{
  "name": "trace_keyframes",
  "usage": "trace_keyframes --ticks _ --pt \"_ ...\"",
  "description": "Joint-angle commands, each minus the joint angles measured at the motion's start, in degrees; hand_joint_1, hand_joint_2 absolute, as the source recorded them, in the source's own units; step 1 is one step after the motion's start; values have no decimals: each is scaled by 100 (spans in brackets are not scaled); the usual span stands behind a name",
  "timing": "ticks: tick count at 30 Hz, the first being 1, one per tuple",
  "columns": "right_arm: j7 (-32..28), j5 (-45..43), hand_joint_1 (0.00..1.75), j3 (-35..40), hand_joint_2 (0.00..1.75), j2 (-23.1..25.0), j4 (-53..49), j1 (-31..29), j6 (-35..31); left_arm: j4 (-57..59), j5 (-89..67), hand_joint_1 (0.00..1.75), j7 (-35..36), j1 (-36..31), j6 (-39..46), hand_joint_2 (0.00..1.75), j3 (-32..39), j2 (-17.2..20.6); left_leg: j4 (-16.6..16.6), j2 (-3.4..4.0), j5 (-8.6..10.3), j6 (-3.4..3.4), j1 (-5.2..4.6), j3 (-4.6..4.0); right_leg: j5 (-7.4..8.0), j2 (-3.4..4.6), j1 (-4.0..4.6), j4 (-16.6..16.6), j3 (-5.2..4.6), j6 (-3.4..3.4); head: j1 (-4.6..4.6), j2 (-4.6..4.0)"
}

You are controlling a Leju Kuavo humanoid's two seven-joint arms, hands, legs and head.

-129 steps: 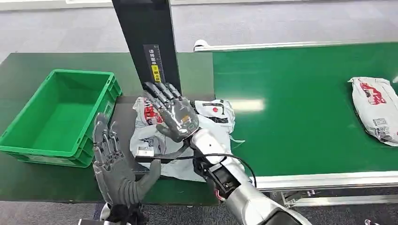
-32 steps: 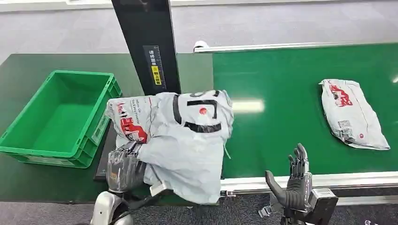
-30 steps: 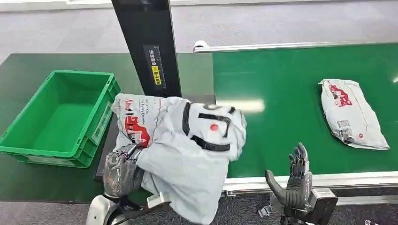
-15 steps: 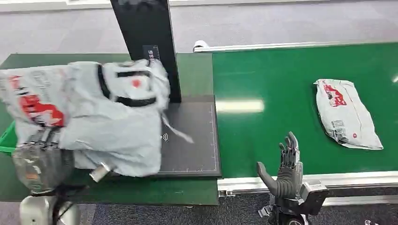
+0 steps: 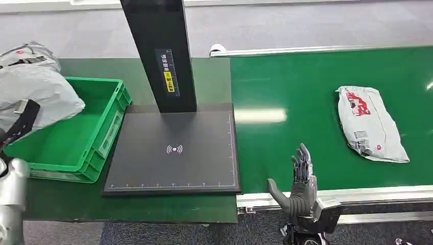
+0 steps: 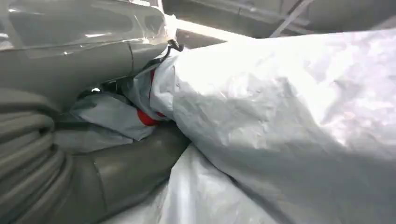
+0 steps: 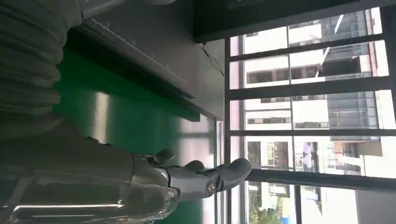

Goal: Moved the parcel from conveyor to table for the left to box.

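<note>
Head view: left robot hand [image 6: 116,172] grips crinkled grey plastic parcel [image 5: 35,92]; right robot hand [image 5: 298,186] released, fingers spread.

Not much readable here tbh. Black post [image 5: 159,51] has small label [image 5: 167,70]: white characters up top, yellow patch lower, too small to read. Black pad [image 5: 173,150] shows white wireless-signal icon [image 5: 174,149] mid-surface, plus tick ruler along near and right edges. Parcel on conveyor [image 5: 368,124]: red print and small white sticker, unreadable.
</note>
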Motion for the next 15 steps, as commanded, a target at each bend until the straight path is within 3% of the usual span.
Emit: trace_keyframes --ticks 1,3,4,5,7,8,11,15 --pt "27 26 0 74 175 -72 253 -217 121 2386 -204 175 62 -1474 -1027 175 -486 737 -1 -12 4 2 4 -6 1 -10 4 -3 -2 -2 0 0" --pt "31 23 0 45 175 -92 266 -251 127 2479 -341 175 42 -1734 -1235 175 -632 769 4 -12 1 0 5 -12 0 -11 5 0 -10 -2 0 0" --pt "38 14 0 34 175 -97 265 -252 127 2408 -388 105 69 -1745 -981 175 -658 774 6 -17 4 1 9 -20 2 -15 10 -1 -15 -2 2 2" --pt "42 7 0 29 175 -98 259 -242 129 2388 -355 0 90 -1766 -826 175 -624 774 5 -15 3 1 7 -24 2 -13 8 -1 -21 -2 0 0" --pt "46 2 0 47 175 -86 226 -220 132 2483 -405 0 181 -1877 -824 175 -734 883 3 -17 3 3 7 -22 2 -14 9 -4 -18 -1 0 0" --pt "53 -4 0 61 175 -87 217 -210 127 2499 -318 0 80 -1915 -755 0 -674 883 4 -9 0 1 5 -19 0 -7 6 -1 -18 0 0 0" --pt "63 -28 0 56 175 -81 230 -206 96 2501 -245 0 -42 -1895 -662 0 -636 883 1 -4 0 2 4 -17 1 -2 5 -1 -17 0 4 0" --pt "70 -56 0 45 175 -50 212 -193 59 2225 -63 0 -361 -1589 167 0 -585 757 -3 -8 1 1 2 -13 0 -6 3 -4 -12 0 0 0"
